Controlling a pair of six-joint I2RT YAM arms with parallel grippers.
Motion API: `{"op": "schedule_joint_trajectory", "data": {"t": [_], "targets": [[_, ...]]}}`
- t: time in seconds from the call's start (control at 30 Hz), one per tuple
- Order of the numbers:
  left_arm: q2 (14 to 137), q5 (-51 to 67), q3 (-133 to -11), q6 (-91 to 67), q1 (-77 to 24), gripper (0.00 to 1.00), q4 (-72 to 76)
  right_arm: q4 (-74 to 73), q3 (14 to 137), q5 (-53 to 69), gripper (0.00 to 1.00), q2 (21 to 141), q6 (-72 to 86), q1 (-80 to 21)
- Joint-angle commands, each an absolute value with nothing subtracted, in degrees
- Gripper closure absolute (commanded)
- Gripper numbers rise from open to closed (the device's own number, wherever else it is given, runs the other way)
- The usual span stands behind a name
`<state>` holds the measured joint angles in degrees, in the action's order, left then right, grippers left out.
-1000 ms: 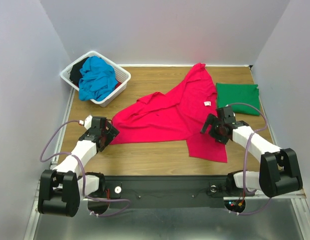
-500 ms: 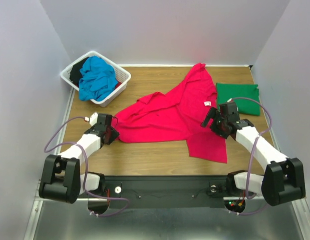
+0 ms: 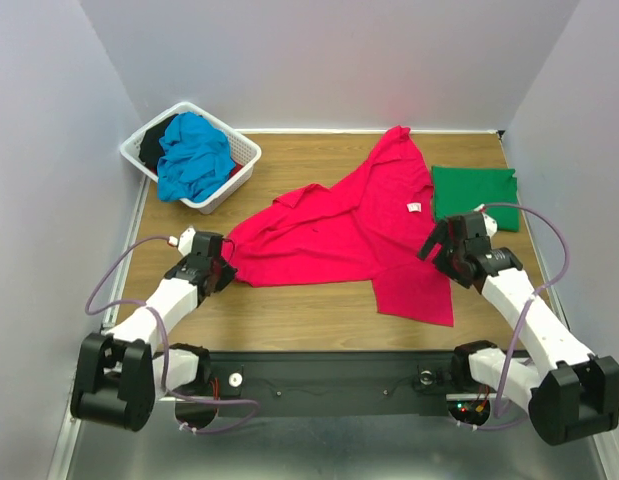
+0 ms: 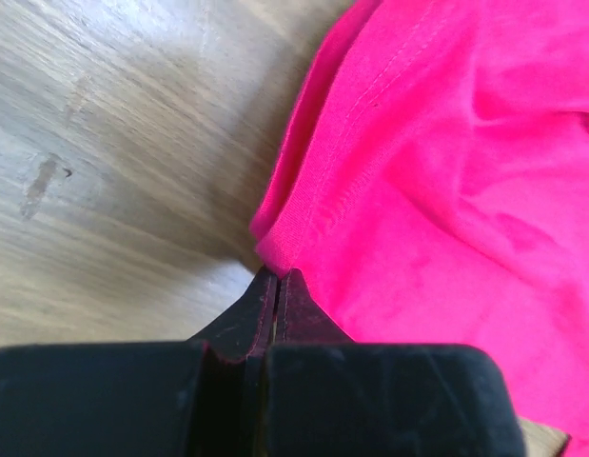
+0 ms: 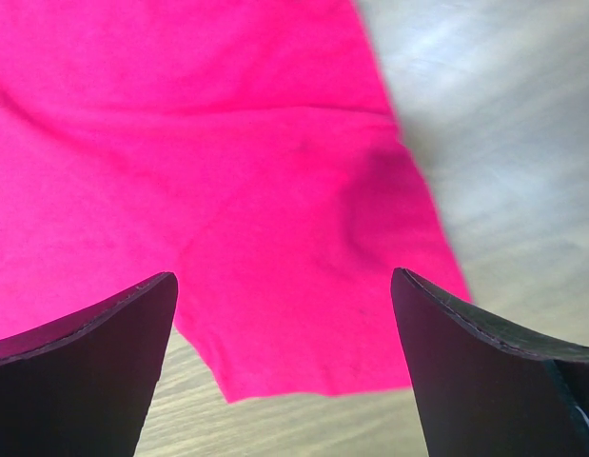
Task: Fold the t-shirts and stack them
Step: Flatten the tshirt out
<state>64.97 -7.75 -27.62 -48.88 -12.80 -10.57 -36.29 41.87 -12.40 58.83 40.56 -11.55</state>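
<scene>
- The crimson-pink t-shirt [image 3: 339, 235] lies spread out and rumpled in the middle of the wooden tabletop [image 3: 299, 300]
- Its small white neck label [image 3: 413, 208] shows on the right side of the cloth
- The left end effector [image 3: 225, 268] is at the shirt's left tip, low by the wood
- In the left wrist view the left end effector [image 4: 278, 286] is clenched, and its two black fingers [image 4: 299, 319] meet right at the hemmed corner of the pink cloth [image 4: 446, 171], pinching it
- That corner throws a shadow on the wood beside it
- The right end effector [image 3: 435, 248] is at the shirt's right edge, just near of the label
- In the right wrist view the right end effector [image 5: 283, 278] is released, with its fingers [image 5: 94, 352] spread wide
- A flap of the pink shirt [image 5: 227, 162] lies under and between those fingers, with its edge and bare wood on the right
- I cannot tell if the right fingers touch the cloth
- The green t-shirt [image 3: 474, 185] sits folded at the far right, just beside the pink one
- The turquoise-blue t-shirt [image 3: 194, 155] is heaped in the white laundry basket [image 3: 251, 152] at the far left corner, well apart from both end effectors
</scene>
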Motion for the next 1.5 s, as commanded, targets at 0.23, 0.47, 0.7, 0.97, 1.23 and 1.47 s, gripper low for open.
{"op": "schedule_joint_trajectory", "data": {"t": [0.23,0.47,0.7,0.97,1.23,1.47], "targets": [[47.2,-10.7,-27.0,-47.1,-13.3,1.0,-14.2,-51.8,41.7,-17.4,0.0,54.2,50.1,-10.6],[43.0,-9.8,-27.8,-46.7,-13.4,1.0,-14.8,-56.6,36.7,-14.6,0.0,50.9,60.1,-10.5],[43.5,-9.3,-27.9,-47.2,-13.3,1.0,-14.5,-57.1,33.8,-17.0,0.0,49.1,65.0,-10.5],[43.2,-9.9,-27.7,-47.8,-13.2,1.0,-14.8,-52.0,29.2,-14.3,0.07,50.1,66.3,-10.5],[42.1,-11.0,-27.9,-48.2,-13.2,1.0,-15.6,-44.2,26.2,-14.2,0.27,56.0,64.9,-10.5],[41.7,-11.2,-28.0,-48.0,-13.2,1.0,-16.0,-34.7,25.5,-16.6,0.68,57.9,61.2,-10.5]]}}
